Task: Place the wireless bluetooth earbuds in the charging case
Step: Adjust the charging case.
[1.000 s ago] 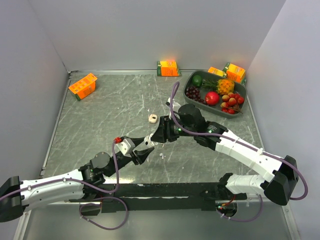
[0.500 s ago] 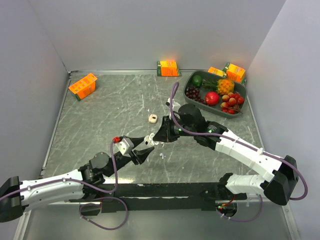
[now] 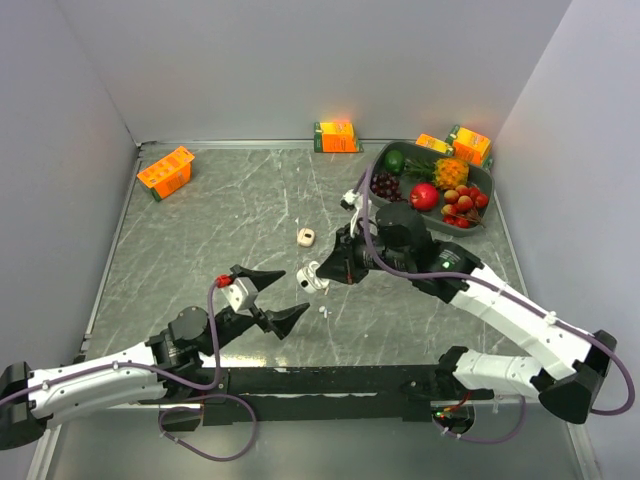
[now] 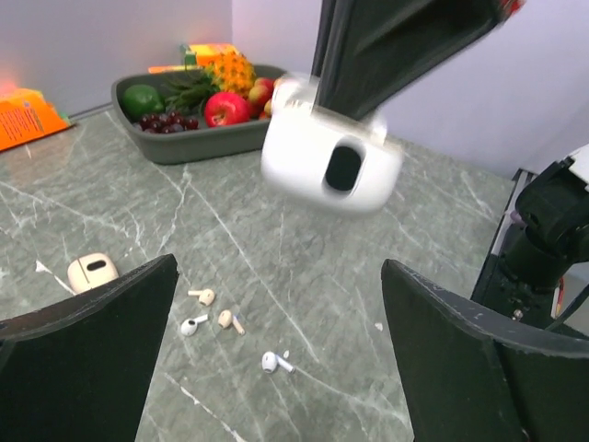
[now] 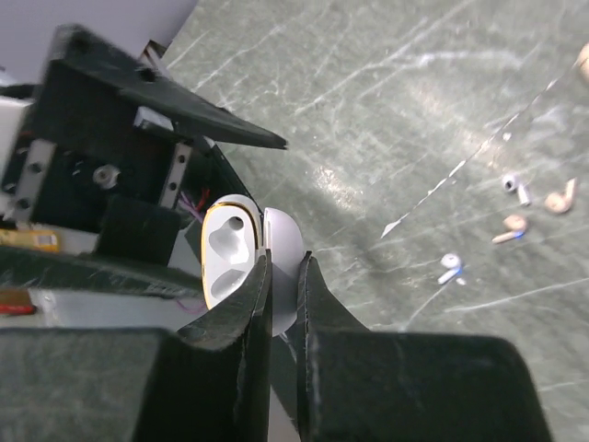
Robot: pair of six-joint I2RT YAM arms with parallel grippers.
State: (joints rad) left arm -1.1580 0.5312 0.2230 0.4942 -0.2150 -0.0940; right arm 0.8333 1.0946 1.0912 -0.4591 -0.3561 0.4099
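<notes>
White case (image 5: 235, 262) clamped in my right gripper (image 5: 285, 262), my left gripper (image 4: 278, 267) spread wide, four earbuds (image 4: 230, 320) and one beige case (image 4: 92, 272) lying loose

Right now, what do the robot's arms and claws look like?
The left arm and right arm are white with black joints; a purple cable loops along each. The left claw and right claw are black, with two tapering fingers.
</notes>
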